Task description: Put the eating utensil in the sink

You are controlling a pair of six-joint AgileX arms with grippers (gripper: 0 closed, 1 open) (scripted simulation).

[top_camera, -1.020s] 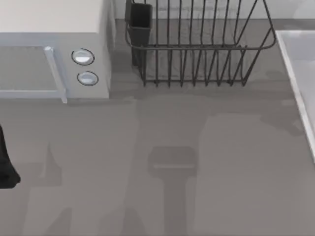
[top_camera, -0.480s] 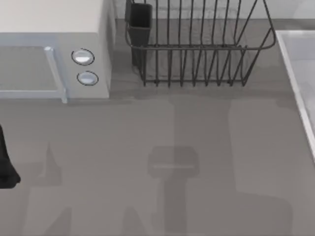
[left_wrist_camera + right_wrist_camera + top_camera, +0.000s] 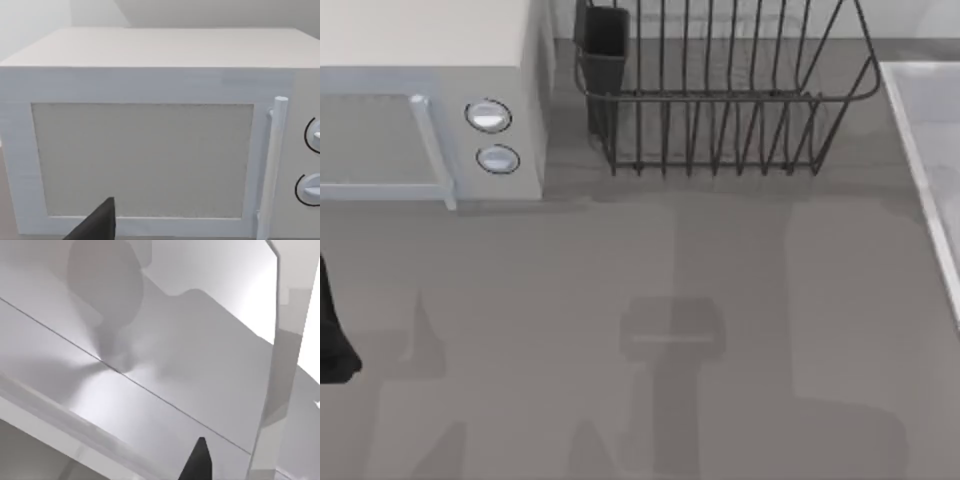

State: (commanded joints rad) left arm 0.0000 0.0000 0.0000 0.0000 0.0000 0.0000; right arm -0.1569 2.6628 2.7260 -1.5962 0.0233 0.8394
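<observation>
Top view: the sink sits at the worktop's right edge, beside the black wire rack; the white box with two knobs stands at the left. The left arm is parked at the left edge. Right wrist view looks into the sink's basin. Whether either arm's jaws are apart or together, I cannot tell.

Left arm: black, rounded; matte black pointed fingertip.

No legible text or markings.
</observation>
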